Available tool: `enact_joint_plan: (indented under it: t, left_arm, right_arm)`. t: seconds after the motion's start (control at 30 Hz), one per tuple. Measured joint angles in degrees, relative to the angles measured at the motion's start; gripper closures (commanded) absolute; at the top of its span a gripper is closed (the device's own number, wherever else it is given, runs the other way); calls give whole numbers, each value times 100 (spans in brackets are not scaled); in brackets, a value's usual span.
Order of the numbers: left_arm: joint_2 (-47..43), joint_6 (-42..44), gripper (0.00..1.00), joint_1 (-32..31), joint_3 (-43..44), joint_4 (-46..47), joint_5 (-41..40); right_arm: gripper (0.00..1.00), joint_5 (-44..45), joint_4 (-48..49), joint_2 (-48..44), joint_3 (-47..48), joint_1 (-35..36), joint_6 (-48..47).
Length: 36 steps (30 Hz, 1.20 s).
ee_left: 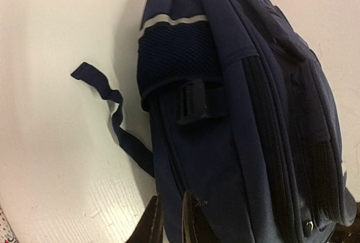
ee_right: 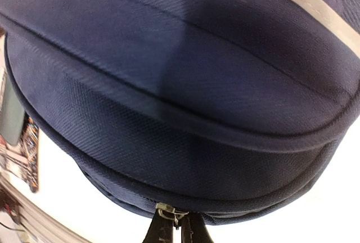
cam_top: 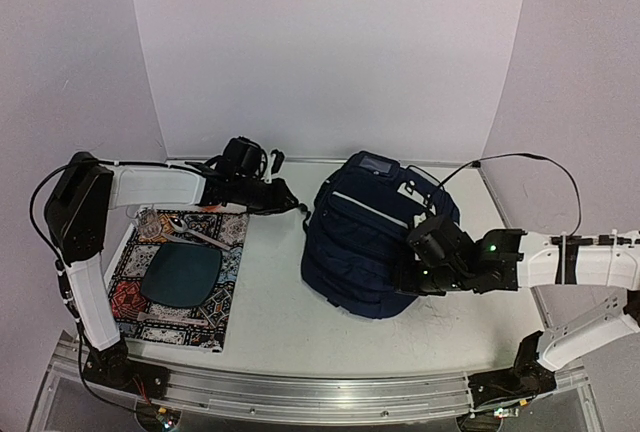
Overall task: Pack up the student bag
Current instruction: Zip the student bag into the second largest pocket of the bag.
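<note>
The student bag [cam_top: 365, 237], a large navy backpack with thin light-grey stripes, lies in the middle of the table. My left gripper [cam_top: 293, 204] is at its left side. In the left wrist view the left gripper [ee_left: 171, 223] is open beside the bag's [ee_left: 236, 113] navy side fabric. My right gripper [cam_top: 412, 277] is at the bag's right near side. In the right wrist view the right gripper [ee_right: 177, 233] is shut on a small metal zipper pull [ee_right: 169, 215] at the bag's [ee_right: 180, 85] lower seam.
A patterned mat [cam_top: 222, 302] lies at the left with a dark teal plate [cam_top: 180, 274] and a metal spoon [cam_top: 195, 232] on it. A loose navy strap [ee_left: 112, 108] trails from the bag onto the white table. White walls enclose the back and sides.
</note>
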Motion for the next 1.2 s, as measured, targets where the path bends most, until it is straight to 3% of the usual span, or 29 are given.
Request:
enact_joint_plan:
  t: [0.13,0.2,0.5,0.8,1.0,1.2]
  left_arm:
    - [-314,-326,44,-147,-186,-90,51]
    - [-644,-607,39,-306,-416,-92,38]
    - [-1655,-2369,41,-1375,-1068,174,-207]
    - [-1376,-3609,43,-1698,-1256,726,-448]
    - [-643,-3952,56,-1801,-1053,1054,-371]
    - [-460,-4144,99,-1788,-975,1278,-337]
  right_arm:
    - [100,-145,-294,486,605,12,-517]
    - [100,-246,-274,875,973,44,-750]
    - [100,-538,7,1640,1633,70,-1235]
    - [100,-655,198,1757,1727,72,-1387]
    - [100,-692,218,1757,1727,72,-1397]
    - [100,-706,246,1741,1692,72,-1398]
